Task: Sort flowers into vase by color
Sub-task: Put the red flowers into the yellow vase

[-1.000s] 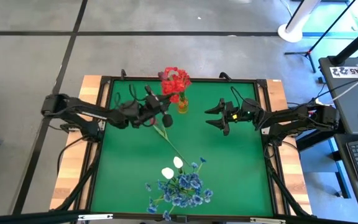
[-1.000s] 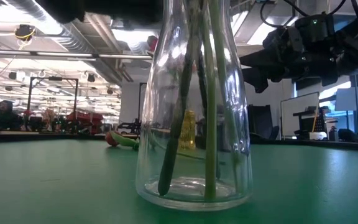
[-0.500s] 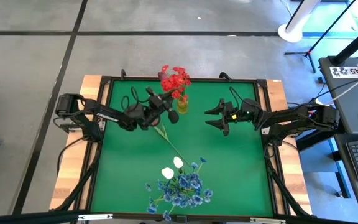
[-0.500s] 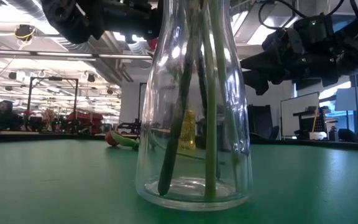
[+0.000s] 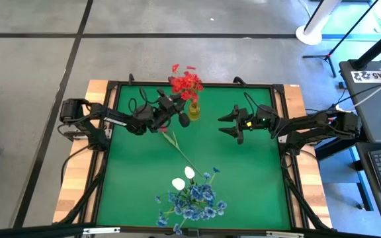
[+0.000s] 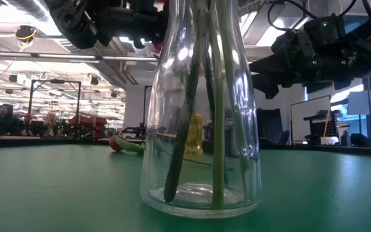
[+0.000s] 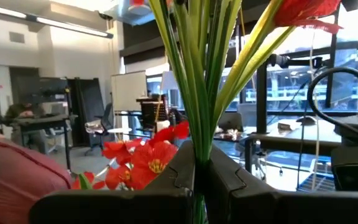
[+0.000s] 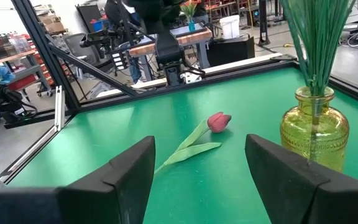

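A small yellow vase (image 5: 194, 112) (image 8: 316, 130) stands far on the green table with green stems in it and red flowers (image 5: 187, 82) above it. My left gripper (image 5: 182, 118) (image 7: 199, 180) is right beside the vase on its left, shut on a bunch of green stems (image 7: 197, 118). My right gripper (image 5: 235, 123) (image 8: 197, 168) hovers open to the vase's right, with nothing between its fingers. A dark pink-red tulip (image 8: 219, 121) (image 5: 163, 130) lies flat on the table. Blue flowers (image 5: 197, 198) and white buds (image 5: 183, 177) stand in a clear vase (image 6: 201, 129) near the front edge. My left gripper pinches several thin green stems (image 7: 199, 155) together between its two fingers. The fingers come about level from the table's left and lie across the stems. The stems rise upright above the fingers with red blooms at their tops; the fingers hide their lower ends.
The table's raised black frame (image 5: 111, 132) runs round the green mat. The stretch of mat between the two vases holds only the lying flower. Beyond the table the low view and the wrist views show a workshop room with desks and stands.
My left gripper has moved toward the table's far edge and a little down, closing in on the yellow vase, still shut on the stems. The red flower heads have shifted slightly toward the far edge.
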